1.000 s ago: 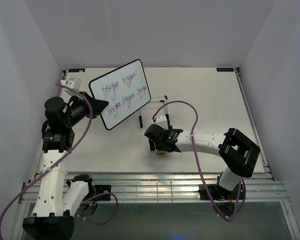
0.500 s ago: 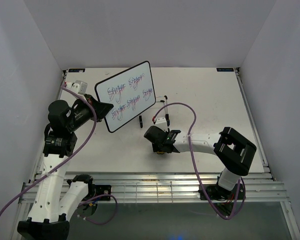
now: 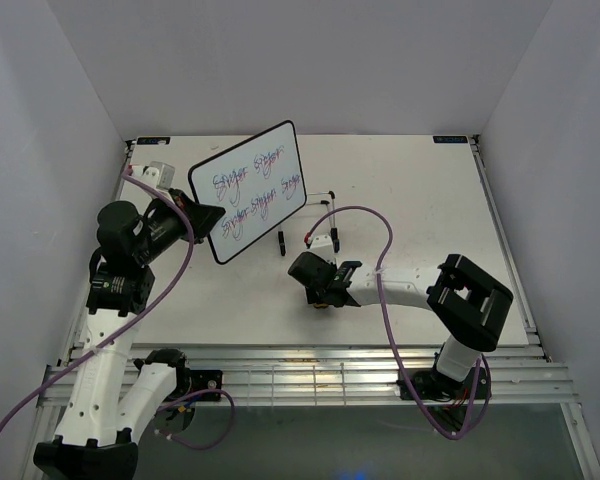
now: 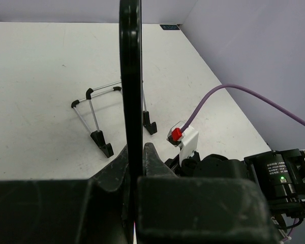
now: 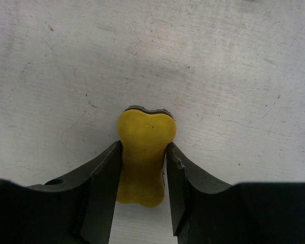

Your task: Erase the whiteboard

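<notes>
Whiteboard (image 3: 248, 192) barely shifted, pinched in left fingers (image 4: 155, 160); right fingers (image 5: 104, 173) clamp yellow eraser (image 5: 145, 147).

Whiteboard (image 3: 250, 190) writing illegible, eraser (image 5: 145, 147) underside hidden

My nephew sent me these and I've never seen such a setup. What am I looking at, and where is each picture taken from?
These are two robot arms bolted at the near edge of a white table. The wide picture comes from a fixed camera above and behind them. The other two come from small cameras on each wrist, looking past that arm's own claw. The left claw grips the whiteboard by its edge and holds it up off the table, writing showing; its wrist camera sees the board edge-on. The wire easel stand stands bare on the table. The right claw is closed on a yellow eraser, down at the table.
</notes>
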